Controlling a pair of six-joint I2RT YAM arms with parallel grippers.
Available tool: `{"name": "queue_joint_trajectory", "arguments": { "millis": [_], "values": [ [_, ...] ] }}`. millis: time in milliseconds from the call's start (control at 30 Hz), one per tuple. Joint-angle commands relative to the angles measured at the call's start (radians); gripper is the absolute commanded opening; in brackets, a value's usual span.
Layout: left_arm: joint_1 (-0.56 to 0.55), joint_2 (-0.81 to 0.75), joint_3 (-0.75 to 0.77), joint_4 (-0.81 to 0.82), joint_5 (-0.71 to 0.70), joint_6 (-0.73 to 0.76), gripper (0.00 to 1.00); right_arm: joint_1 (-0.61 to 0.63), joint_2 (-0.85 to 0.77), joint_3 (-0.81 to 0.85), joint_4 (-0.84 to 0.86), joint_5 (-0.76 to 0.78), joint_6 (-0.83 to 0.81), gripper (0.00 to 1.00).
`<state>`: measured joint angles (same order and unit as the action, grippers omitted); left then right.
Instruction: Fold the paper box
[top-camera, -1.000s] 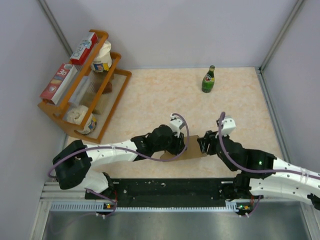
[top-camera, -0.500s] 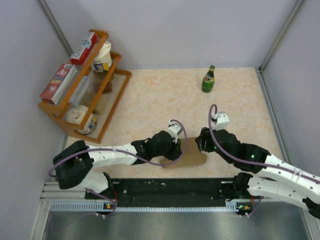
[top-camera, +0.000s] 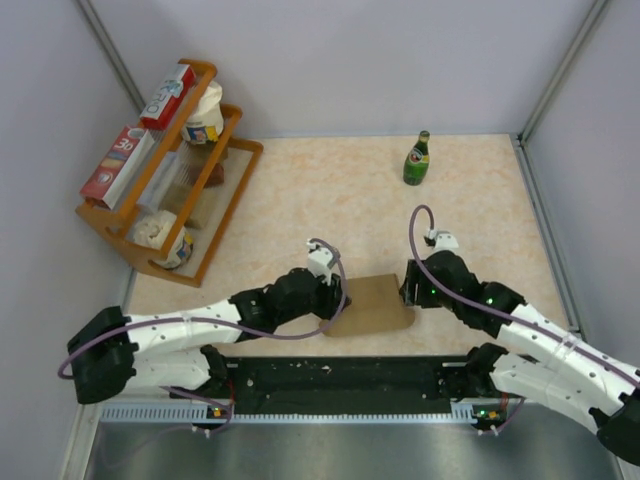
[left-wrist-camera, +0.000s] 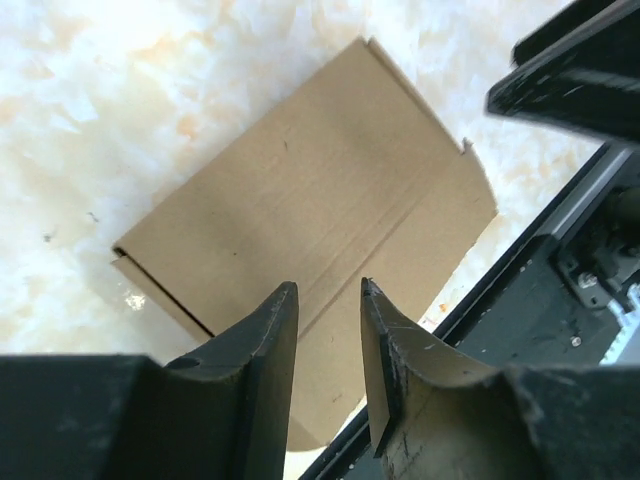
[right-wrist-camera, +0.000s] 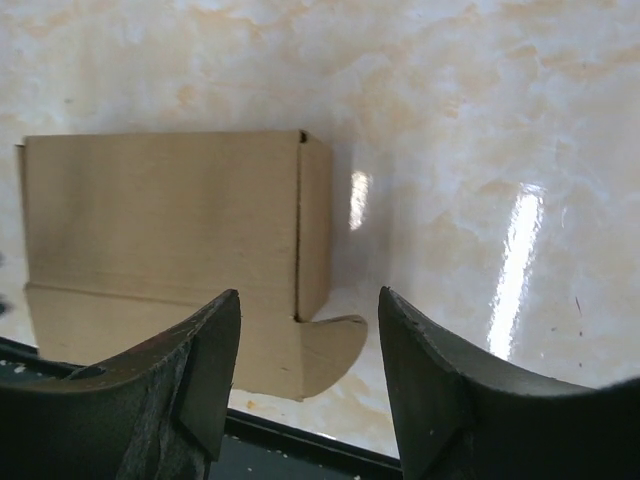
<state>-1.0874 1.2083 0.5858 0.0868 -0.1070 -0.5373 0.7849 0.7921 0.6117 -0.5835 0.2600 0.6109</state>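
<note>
You had the box (top-camera: 375, 303) lying on the table (top-camera: 330, 190) at its near edge, just beside the black rail (top-camera: 340, 375), probably so both arms could reach it. Your left gripper (top-camera: 338, 300) hung by its left end, fingers a narrow gap apart and pinching nothing. Your right gripper (top-camera: 408, 290) stood by its right end, spread wide and empty. A rounded tab (right-wrist-camera: 335, 345) stuck out at one near corner, so the folding looked unfinished.
</note>
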Motion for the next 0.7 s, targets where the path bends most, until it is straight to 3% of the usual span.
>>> {"name": "queue_joint_trajectory", "arguments": {
  "millis": [0, 100, 300, 533, 667],
  "values": [
    [0.000, -0.174, -0.049, -0.007, -0.121, -0.033, 0.37, -0.075, -0.011, -0.041, -0.004, -0.062, 0.006, 0.57],
    [-0.002, -0.257, -0.081, -0.073, -0.238, -0.094, 0.38, -0.128, 0.002, -0.066, -0.004, -0.067, 0.019, 0.57],
    [0.004, -0.343, -0.129, -0.263, -0.405, -0.229, 0.30, -0.236, 0.062, -0.093, 0.004, -0.059, 0.067, 0.57],
    [0.059, -0.291, -0.141, -0.277, -0.375, -0.282, 0.20, -0.269, 0.180, -0.083, 0.105, -0.093, 0.041, 0.54],
    [0.110, -0.211, -0.136, -0.199, -0.284, -0.245, 0.08, -0.269, 0.252, -0.058, 0.169, -0.113, -0.017, 0.35]
  ]
}}
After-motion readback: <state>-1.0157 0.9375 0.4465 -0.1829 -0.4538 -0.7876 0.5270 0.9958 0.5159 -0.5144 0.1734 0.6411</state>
